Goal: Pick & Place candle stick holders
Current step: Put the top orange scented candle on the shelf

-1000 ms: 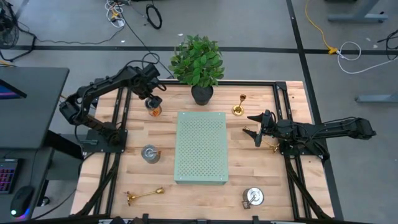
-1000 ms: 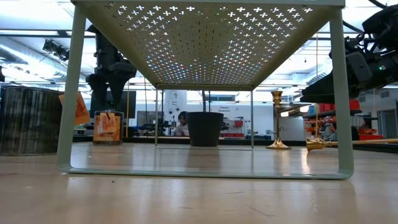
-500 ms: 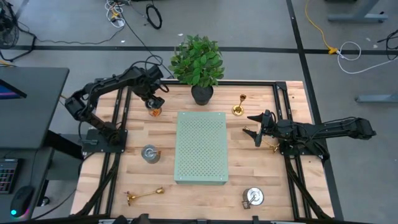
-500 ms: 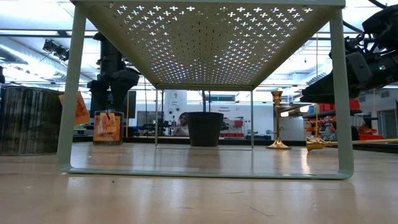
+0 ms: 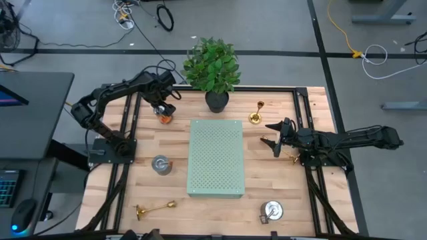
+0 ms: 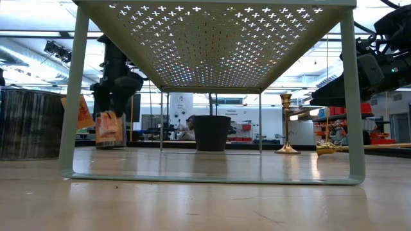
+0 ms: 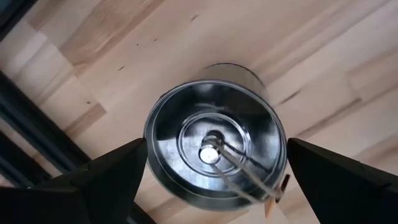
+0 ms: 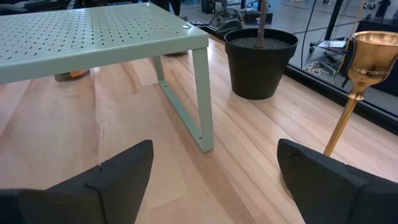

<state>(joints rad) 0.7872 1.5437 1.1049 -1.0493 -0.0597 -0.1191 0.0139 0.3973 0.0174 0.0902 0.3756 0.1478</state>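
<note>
Left hand (image 5: 165, 110) hangs fingers apart straddling a squat silver holder (image 7: 214, 152) at the bench's (image 5: 267, 177) far left corner, not visibly gripping. Right hand (image 5: 272, 135) waits open right of the green board (image 5: 215, 157), near an upright gold holder (image 5: 256, 113).

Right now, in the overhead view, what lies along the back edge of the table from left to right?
Left gripper over a silver candle holder → potted plant → upright gold candle holder.
</note>
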